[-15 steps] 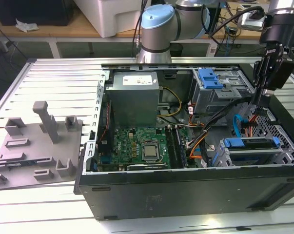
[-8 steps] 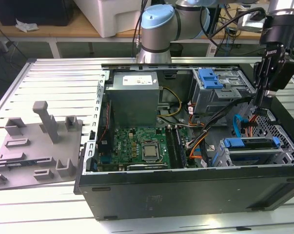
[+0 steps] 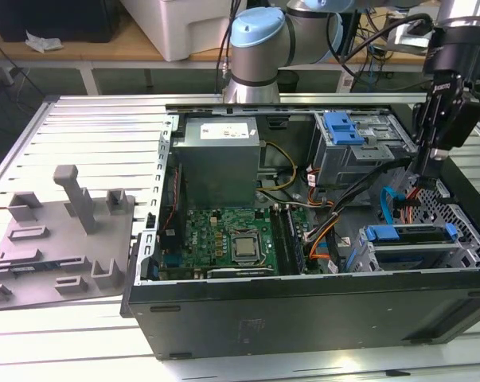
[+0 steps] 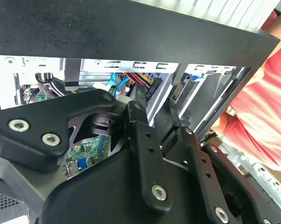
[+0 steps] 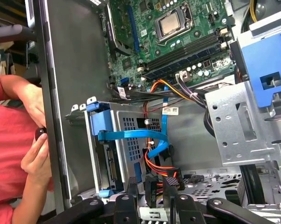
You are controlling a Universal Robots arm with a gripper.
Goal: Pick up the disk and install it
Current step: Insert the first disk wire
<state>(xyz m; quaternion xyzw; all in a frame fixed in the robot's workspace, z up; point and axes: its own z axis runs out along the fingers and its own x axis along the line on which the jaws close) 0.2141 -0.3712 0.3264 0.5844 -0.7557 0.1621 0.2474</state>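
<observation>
A slatted metal table (image 3: 88,119) carries an open black case (image 3: 303,318), lying on its side. The arm (image 3: 259,40) rises at the far edge and reaches over to the exterior view's right. On the exterior view's left, beside the case, lies a grey fixture plate (image 3: 56,255) with upright blocks. Inside the case, a grey power box (image 3: 220,163) sits far left, with the green board (image 3: 224,231) nearer. A far cage topped by a blue bracket (image 3: 341,127) stands right of them. In the near right corner is a second cage (image 5: 124,158), and the disk (image 3: 407,235) sits in it, its blue rail along the top edge. The gripper (image 3: 427,163) hangs just beyond this cage, above a looping blue cable (image 3: 387,208). It is clear of the disk. In the first wrist view its fingers (image 5: 131,186) stand a little apart and grip a cable plug. That view also shows a person's hands (image 5: 35,154) together just outside the case wall.
</observation>
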